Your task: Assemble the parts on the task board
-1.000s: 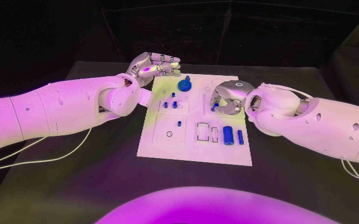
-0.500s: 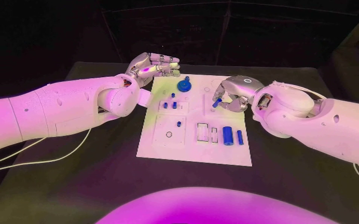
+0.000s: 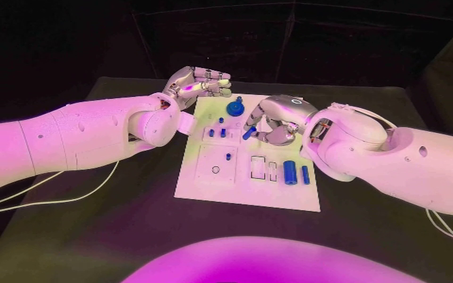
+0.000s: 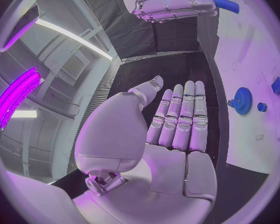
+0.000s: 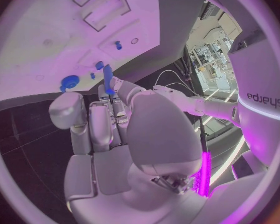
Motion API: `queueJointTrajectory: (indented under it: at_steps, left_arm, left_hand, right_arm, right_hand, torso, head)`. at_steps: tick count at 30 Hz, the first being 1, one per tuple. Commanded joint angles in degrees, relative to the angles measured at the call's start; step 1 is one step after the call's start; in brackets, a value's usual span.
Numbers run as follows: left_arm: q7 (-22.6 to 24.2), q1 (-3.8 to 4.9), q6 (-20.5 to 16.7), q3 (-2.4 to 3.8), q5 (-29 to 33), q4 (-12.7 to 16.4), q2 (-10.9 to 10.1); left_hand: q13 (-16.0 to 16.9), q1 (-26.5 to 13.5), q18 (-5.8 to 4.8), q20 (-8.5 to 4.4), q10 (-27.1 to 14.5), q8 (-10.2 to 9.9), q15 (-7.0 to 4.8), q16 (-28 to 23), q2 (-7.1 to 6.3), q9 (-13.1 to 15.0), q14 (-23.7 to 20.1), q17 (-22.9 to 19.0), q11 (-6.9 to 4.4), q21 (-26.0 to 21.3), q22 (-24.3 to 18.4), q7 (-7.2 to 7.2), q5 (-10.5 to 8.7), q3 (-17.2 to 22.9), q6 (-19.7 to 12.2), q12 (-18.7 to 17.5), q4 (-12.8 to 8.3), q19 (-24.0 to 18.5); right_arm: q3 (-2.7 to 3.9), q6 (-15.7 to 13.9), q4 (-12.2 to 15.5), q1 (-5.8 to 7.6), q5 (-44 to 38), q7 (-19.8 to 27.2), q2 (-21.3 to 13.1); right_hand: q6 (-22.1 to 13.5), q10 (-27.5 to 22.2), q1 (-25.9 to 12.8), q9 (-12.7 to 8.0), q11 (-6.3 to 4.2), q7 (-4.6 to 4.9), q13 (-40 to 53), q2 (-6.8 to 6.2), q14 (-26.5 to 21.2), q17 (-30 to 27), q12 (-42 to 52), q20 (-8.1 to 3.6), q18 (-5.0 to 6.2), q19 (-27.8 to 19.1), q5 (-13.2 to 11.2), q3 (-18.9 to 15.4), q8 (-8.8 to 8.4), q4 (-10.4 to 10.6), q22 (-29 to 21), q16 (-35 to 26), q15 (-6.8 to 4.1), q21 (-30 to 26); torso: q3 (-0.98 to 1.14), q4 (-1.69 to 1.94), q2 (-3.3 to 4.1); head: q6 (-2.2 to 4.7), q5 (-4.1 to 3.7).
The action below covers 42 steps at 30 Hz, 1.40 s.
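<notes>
Leftward over the task board [image 3: 247, 194] the right hand [image 3: 271, 122] has carried its pinched blue peg [image 3: 249, 133], long axis tilted, toward the small standing pegs [image 3: 218, 133]; left hand [image 3: 196, 85] hovers, fingers straight together, empty.

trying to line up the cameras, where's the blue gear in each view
Head view: blue gear at the white board's far end.
Left wrist view: gear on the board beyond the left hand.
Right wrist view: gear beside the right hand.
Shared landmark: the board.

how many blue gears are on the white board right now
1. The blue gear sits near the far edge of the task board, between the two hands. Others may be hidden under the right hand.
</notes>
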Motion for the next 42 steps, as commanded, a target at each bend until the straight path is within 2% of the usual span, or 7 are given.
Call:
queueJointTrajectory:
  at_steps: [1, 4, 7, 9, 13, 19, 42]
  left_arm:
    - [0.5, 0.07, 0.5, 0.04, 0.1, -0.1, 0.1]
    - [0.5, 0.07, 0.5, 0.04, 0.1, -0.2, 0.3]
    - [0.5, 0.08, 0.5, 0.05, 0.1, -0.3, 0.5]
    - [0.5, 0.08, 0.5, 0.05, 0.1, -0.3, 0.6]
    - [0.5, 0.08, 0.5, 0.05, 0.1, -0.4, 0.7]
    - [0.6, 0.08, 0.5, 0.05, 0.1, -0.6, 0.9]
    - [0.6, 0.08, 0.6, 0.05, 0.1, -0.7, 1.0]
  left_hand:
    - [0.0, -0.1, 0.29, 0.12, -0.4, -0.2, -0.02, -0.2, 0.43, 0.0, 0.4, 0.0, 0.00, -0.4, -0.1, -0.06, 0.10, 0.1, -0.3, -0.2, 0.3, 0.4]
    - [0.0, -0.1, 0.29, 0.12, -0.4, -0.2, -0.02, -0.2, 0.43, 0.0, 0.4, 0.0, 0.00, -0.4, -0.1, -0.06, 0.10, 0.1, -0.3, -0.2, 0.3, 0.4]
    - [0.0, -0.1, 0.29, 0.12, -0.4, -0.2, -0.02, -0.2, 0.43, 0.0, 0.4, 0.0, 0.00, -0.4, -0.1, -0.06, 0.10, 0.1, -0.3, -0.2, 0.3, 0.4]
    - [0.0, -0.1, 0.29, 0.12, -0.4, -0.2, -0.02, -0.2, 0.43, 0.0, 0.4, 0.0, 0.00, -0.4, -0.1, -0.06, 0.10, 0.1, -0.3, -0.2, 0.3, 0.4]
    - [0.0, -0.1, 0.29, 0.12, -0.4, -0.2, -0.02, -0.2, 0.43, 0.0, 0.4, 0.0, 0.00, -0.4, -0.1, -0.06, 0.10, 0.1, -0.3, -0.2, 0.3, 0.4]
    - [0.0, -0.1, 0.30, 0.13, -0.5, -0.1, -0.02, -0.2, 0.55, 0.0, 0.4, -0.1, -0.01, -0.4, -0.2, -0.07, 0.10, 0.1, -0.3, -0.1, 0.4, 0.5]
    - [0.0, -0.1, 0.30, 0.13, -0.5, -0.1, -0.02, -0.2, 0.55, 0.0, 0.4, -0.1, -0.01, -0.4, -0.2, -0.07, 0.10, 0.1, -0.3, -0.1, 0.4, 0.5]
  right_arm:
    - [0.00, 0.4, -0.3, 0.06, 1.5, 2.0, 1.9]
    - [-0.39, 1.4, -1.4, -0.22, 0.8, 2.7, 4.4]
    - [-1.69, 2.1, -2.6, -0.51, 0.2, 3.5, 6.3]
    - [-2.17, 2.5, -3.4, -0.89, -0.2, 3.8, 7.3]
    - [-2.67, 3.0, -4.9, -1.83, -1.2, 4.5, 8.9]
    - [-2.91, 3.8, -6.9, -3.06, -4.1, 5.0, 10.9]
    - [-3.03, 5.4, -9.7, -5.00, -7.1, 5.4, 14.1]
  right_hand:
    - [-0.1, 0.3, -0.1, -0.1, 0.12, 0.55, 0.0, -0.65, 2.7, 0.1, -0.2, 0.08, -0.28, 0.0, 0.2, 0.4, -0.21, 0.1, 0.1, 0.3, 0.20, 0.3]
    - [-0.1, 0.2, -0.2, -0.1, 0.17, 0.62, 0.0, -0.66, 2.7, 0.1, -0.3, 0.11, -0.28, 0.0, 0.2, 0.4, -0.25, 0.1, 0.0, 0.4, 0.23, 0.3]
    - [-0.1, 0.2, -0.2, -0.1, 0.19, 0.65, 0.0, -0.64, 2.7, 0.1, -0.3, 0.13, -0.29, 0.0, 0.2, 0.5, -0.27, 0.0, 0.1, 0.4, 0.25, 0.4]
    - [-0.1, 0.2, -0.2, -0.1, 0.21, 0.68, 0.0, -0.65, 2.7, 0.0, -0.3, 0.14, -0.28, 0.0, 0.2, 0.5, -0.28, 0.0, 0.0, 0.4, 0.27, 0.3]
    - [-0.1, 0.2, -0.2, -0.1, 0.22, 0.69, 0.0, -0.65, 2.7, 0.0, -0.4, 0.14, -0.28, 0.0, 0.2, 0.5, -0.29, 0.0, 0.0, 0.4, 0.27, 0.3]
    - [-0.2, 0.1, -0.3, -0.1, 0.26, 0.74, 0.0, -0.67, 2.7, 0.1, -0.4, 0.16, -0.28, 0.0, 0.3, 0.6, -0.32, 0.0, 0.0, 0.4, 0.29, 0.4]
    - [-0.2, 0.0, -0.4, -0.1, 0.31, 0.76, 0.0, -0.72, 2.7, 0.1, -0.6, 0.21, -0.29, 0.0, 0.4, 0.7, -0.35, -0.1, 0.1, 0.5, 0.34, 0.4]
  torso:
    - [-0.04, 0.04, -0.02]
    - [-0.02, 0.01, 0.07]
    - [-0.02, 0.03, 0.09]
    - [-0.02, -0.01, 0.07]
    - [-0.03, -0.04, 0.04]
    - [0.01, -0.03, 0.02]
    - [-0.02, -0.06, -0.01]
  head:
    - [0.03, 0.18]
    - [0.05, 0.33]
    - [-0.01, 0.61]
    - [-0.13, 1.02]
    - [-0.29, 1.37]
    - [-0.69, 2.34]
    - [-1.51, 3.60]
